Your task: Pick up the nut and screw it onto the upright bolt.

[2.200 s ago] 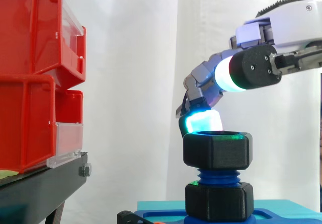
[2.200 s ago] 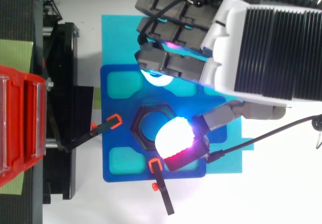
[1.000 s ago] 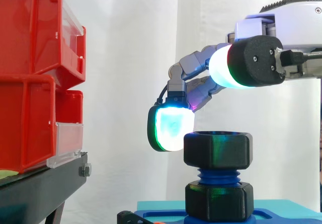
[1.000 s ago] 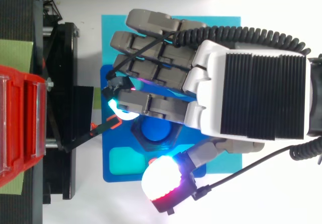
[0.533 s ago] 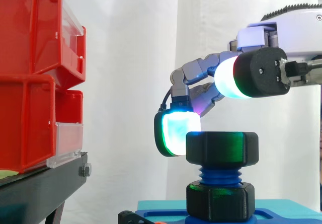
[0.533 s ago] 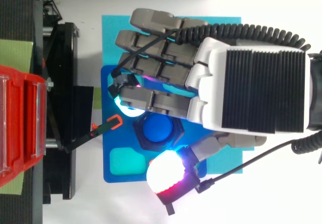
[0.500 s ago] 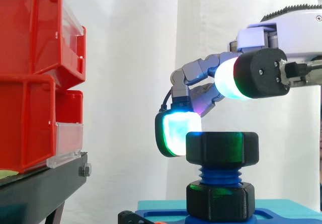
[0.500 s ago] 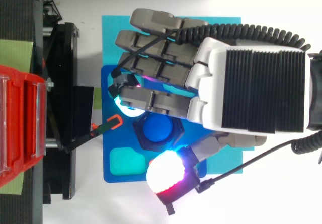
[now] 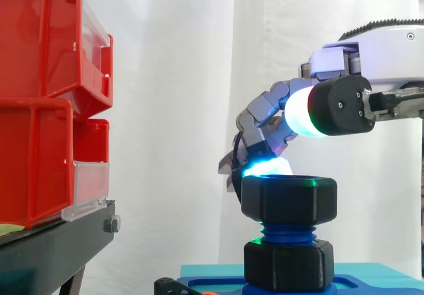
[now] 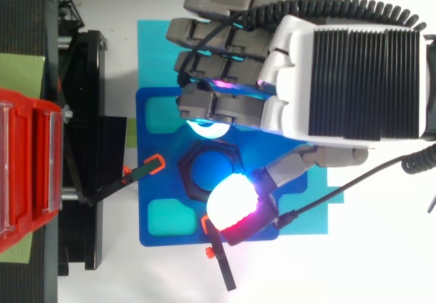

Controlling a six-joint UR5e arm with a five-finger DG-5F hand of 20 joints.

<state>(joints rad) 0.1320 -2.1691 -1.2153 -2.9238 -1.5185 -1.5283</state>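
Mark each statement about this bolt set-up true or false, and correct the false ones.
1. The nut sits on top of the bolt. True.
2. The bins stand right of the bolt in the side view. False: they are to its left, on the stand.
3. The bolt is red. False: it is blue.
4. The hand reaches in from the right in the side view. True.
5. The nut is screwed fully down. False: bare bolt shows below it.
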